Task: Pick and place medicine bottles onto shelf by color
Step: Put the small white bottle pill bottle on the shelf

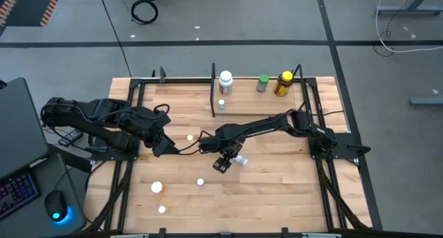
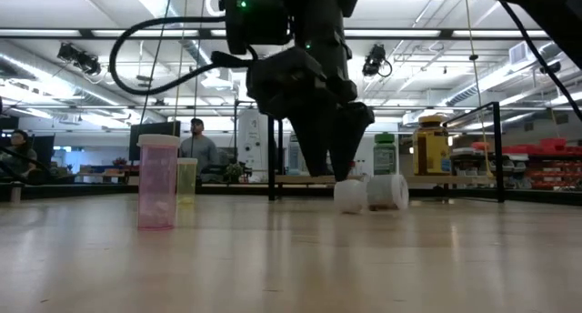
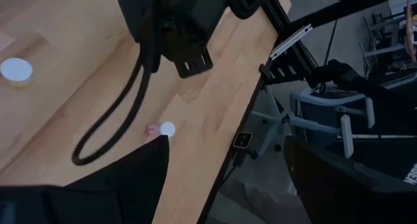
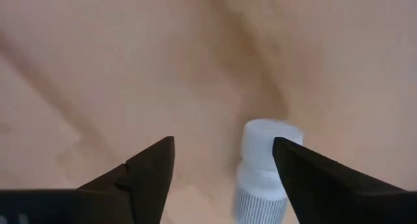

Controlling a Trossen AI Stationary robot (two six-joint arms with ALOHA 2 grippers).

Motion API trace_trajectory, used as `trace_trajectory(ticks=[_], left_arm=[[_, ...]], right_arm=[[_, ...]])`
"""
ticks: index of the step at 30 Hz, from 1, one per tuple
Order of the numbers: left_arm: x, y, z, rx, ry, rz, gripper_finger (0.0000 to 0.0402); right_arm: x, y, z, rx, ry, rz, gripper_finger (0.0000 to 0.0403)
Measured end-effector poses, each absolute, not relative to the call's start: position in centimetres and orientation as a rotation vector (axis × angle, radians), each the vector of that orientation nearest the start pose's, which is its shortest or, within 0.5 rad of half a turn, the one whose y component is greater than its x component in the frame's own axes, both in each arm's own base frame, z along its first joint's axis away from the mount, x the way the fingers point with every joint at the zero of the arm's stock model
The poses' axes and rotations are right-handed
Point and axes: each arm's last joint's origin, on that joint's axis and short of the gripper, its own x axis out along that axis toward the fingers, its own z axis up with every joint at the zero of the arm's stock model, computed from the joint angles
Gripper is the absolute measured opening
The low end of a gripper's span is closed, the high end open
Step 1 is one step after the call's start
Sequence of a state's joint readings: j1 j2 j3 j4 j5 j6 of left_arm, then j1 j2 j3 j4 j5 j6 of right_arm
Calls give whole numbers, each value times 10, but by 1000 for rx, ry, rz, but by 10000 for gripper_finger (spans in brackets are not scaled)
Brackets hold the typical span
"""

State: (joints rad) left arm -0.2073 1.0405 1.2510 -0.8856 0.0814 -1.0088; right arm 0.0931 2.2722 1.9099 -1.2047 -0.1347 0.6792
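A white medicine bottle (image 4: 262,175) lies on its side on the table, mid-table in the high view (image 1: 240,159). My right gripper (image 4: 223,142) hangs open just above it, pointing down; the bottle's body runs under one finger (image 4: 313,178). I cannot tell whether that finger touches it. My left gripper (image 3: 228,185) waits open at the table's left (image 1: 163,144). On the shelf (image 1: 249,103) at the far edge stand a white labelled bottle (image 1: 225,82), a green one (image 1: 262,83) and a yellow one (image 1: 283,84).
Small bottles stand loose on the table's near left part (image 1: 190,137) (image 1: 201,182) (image 1: 157,187) (image 1: 162,209), and one by the shelf's left post (image 1: 221,104). The low view shows a pink bottle (image 2: 157,181) and a yellowish one (image 2: 186,179). People sit beyond the table.
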Motion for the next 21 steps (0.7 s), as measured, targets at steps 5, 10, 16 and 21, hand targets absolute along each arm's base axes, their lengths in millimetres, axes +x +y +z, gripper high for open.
trace_trajectory(ticks=[5, 10, 16, 21], left_arm=[[184, -41, 380, -919, 758, 90, 306], [184, -41, 380, -919, 757, 89, 306], [184, -41, 380, -922, 757, 91, 306], [184, -41, 380, -926, 757, 93, 306]], right_arm=[[429, 34, 164, 498, 1641, -437, 287], [422, 27, 154, 518, 1691, -449, 286], [412, 26, 149, 454, 1786, -423, 282], [404, 24, 152, 355, 1859, -431, 282]])
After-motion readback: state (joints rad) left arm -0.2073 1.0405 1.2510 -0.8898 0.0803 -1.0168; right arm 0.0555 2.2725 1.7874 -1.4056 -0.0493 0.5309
